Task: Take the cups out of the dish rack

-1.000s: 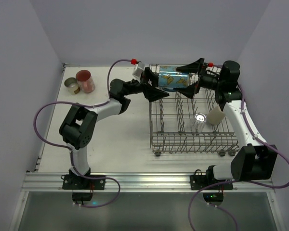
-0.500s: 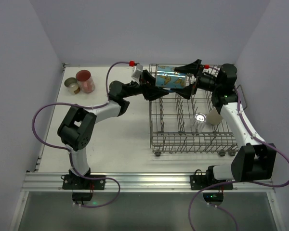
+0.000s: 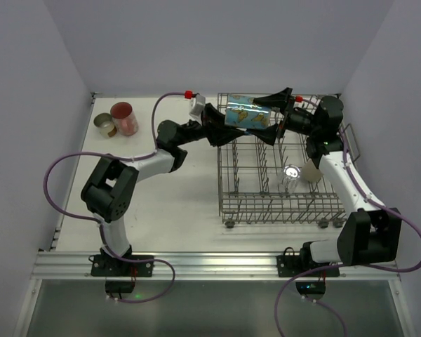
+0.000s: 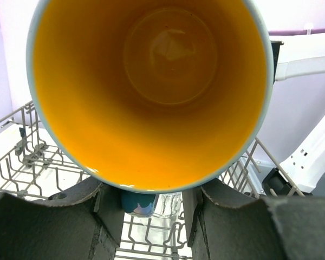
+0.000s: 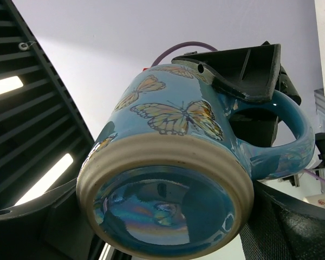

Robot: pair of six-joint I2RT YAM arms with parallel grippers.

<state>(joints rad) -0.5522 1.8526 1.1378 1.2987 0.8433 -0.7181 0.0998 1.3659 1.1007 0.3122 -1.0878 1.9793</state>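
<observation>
1. Handover is what appears to be happening. The blue mug (image 3: 244, 116) is hanging on its side in the air over the far left corner of the rack (image 3: 281, 205), clear of the wires and between the two arms.
2. The right gripper (image 3: 265, 119) is grasping the mug at its base end, with a finger on either side. That is leaving the mouth and handle free for the other arm.
3. The left gripper (image 3: 221, 125) is sitting at the mouth end, its fingers (image 4: 54, 222) lying just under the rim. Whether it is clamping, I cannot tell.
4. The left arm is probably receiving because the pink mug (image 3: 125, 118) and tan cup (image 3: 105, 126) are standing on the table (image 3: 175, 196) on its side.
5. A glass (image 3: 291, 175) and a beige cup (image 3: 313, 170) are waiting in the rack.
</observation>
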